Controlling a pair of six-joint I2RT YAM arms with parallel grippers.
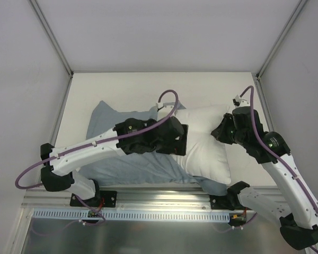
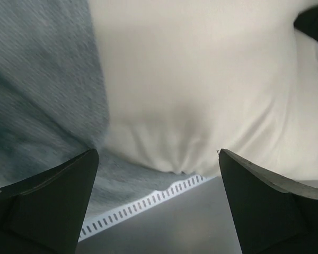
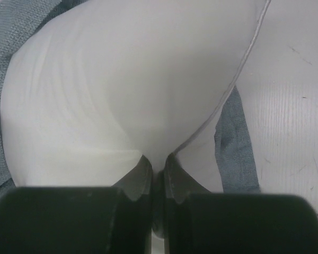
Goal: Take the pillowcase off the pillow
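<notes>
The pillowcase (image 1: 116,166) lay slumped left of the pillow (image 1: 209,145), its mouth seemingly around the pillow's left part. The left gripper (image 2: 159,159) hung over that border with jaws spread wide and nothing in them, so any pull on the pillow would likely have dragged the loose cover along. At the pillow's right edge the right gripper (image 3: 158,166) was pinched closed on a thin fold of white fabric, a hold that could slip. The left arm hid how much of the pillow sat inside the cover.
</notes>
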